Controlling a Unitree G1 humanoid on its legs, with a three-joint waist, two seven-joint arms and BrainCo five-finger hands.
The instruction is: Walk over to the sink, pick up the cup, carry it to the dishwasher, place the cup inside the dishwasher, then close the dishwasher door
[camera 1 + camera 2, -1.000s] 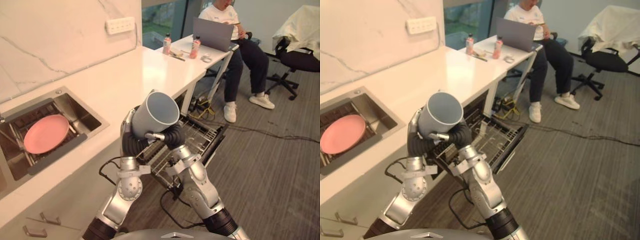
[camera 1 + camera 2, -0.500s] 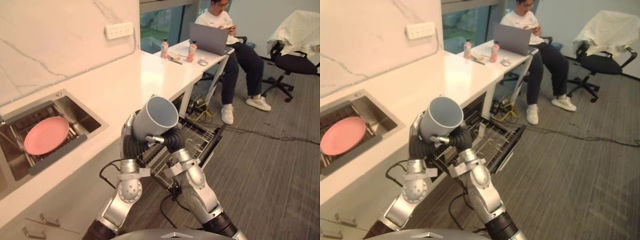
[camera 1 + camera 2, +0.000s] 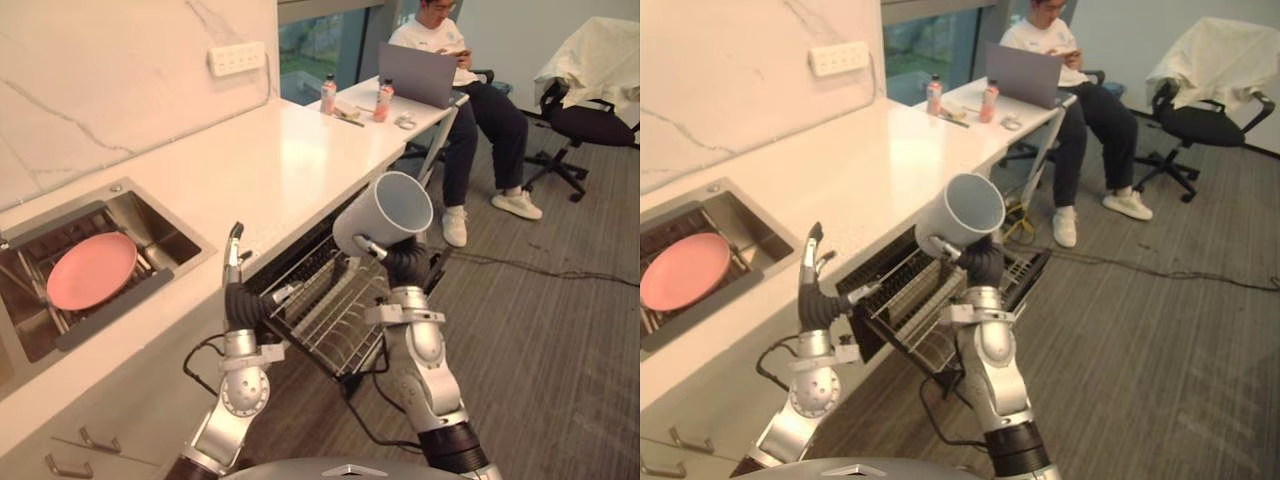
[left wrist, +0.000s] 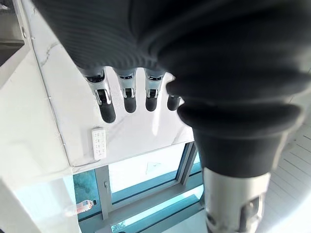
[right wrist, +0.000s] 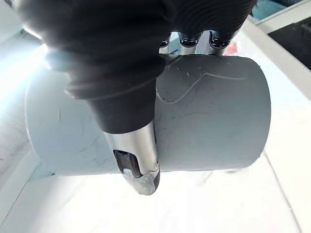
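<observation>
Fingers (image 5: 188,40) and thumb of the right hand (image 3: 404,264) curl round the grey cup (image 3: 386,212), holding it tilted in the air over the pulled-out dishwasher rack (image 3: 318,312). Just beside the rack, at the table (image 3: 250,170) edge, the left hand (image 3: 238,292) stands upright, its fingers (image 4: 127,97) straight, slightly apart and holding nothing. Farther left, a pink plate (image 3: 92,270) lies in the sink (image 3: 168,236). Beyond the table's far end, a person (image 3: 455,45) sits at a laptop (image 3: 418,74).
</observation>
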